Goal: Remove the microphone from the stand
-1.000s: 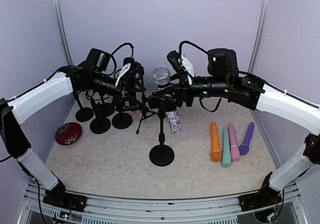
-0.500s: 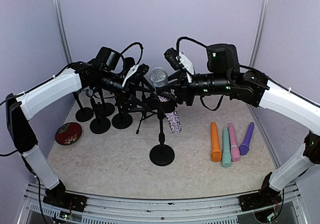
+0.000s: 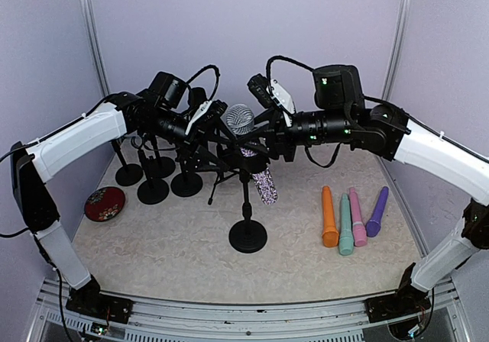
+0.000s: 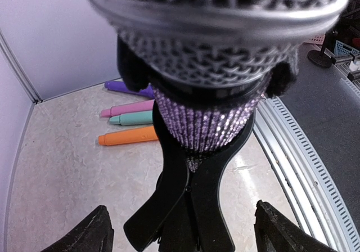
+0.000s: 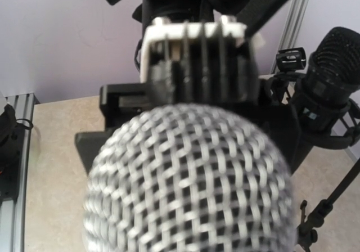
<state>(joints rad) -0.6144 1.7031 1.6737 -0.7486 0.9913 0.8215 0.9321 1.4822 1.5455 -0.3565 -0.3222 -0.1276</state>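
Note:
The microphone (image 3: 241,118) has a silver mesh head and a purple glitter body (image 4: 205,122). It sits tilted in the black clip (image 4: 191,207) of a round-based stand (image 3: 247,237) at mid-table. My right gripper (image 3: 258,137) reaches in from the right; its dark pads (image 4: 130,66) press on both sides of the neck just under the head. In the right wrist view the mesh head (image 5: 188,179) hides my fingers. My left gripper (image 4: 185,232) is open, with its fingertips (image 4: 95,229) on either side of the clip and not touching it.
Several empty black stands (image 3: 153,191) and a small tripod crowd the back left behind my left arm. A red round disc (image 3: 105,203) lies at the left. Several coloured markers (image 3: 329,218) lie at the right. A black microphone in a mount (image 5: 332,55) stands close by.
My left arm has swung in from the left to the clip. The microphone head has shifted slightly left. The right gripper stays on the microphone.

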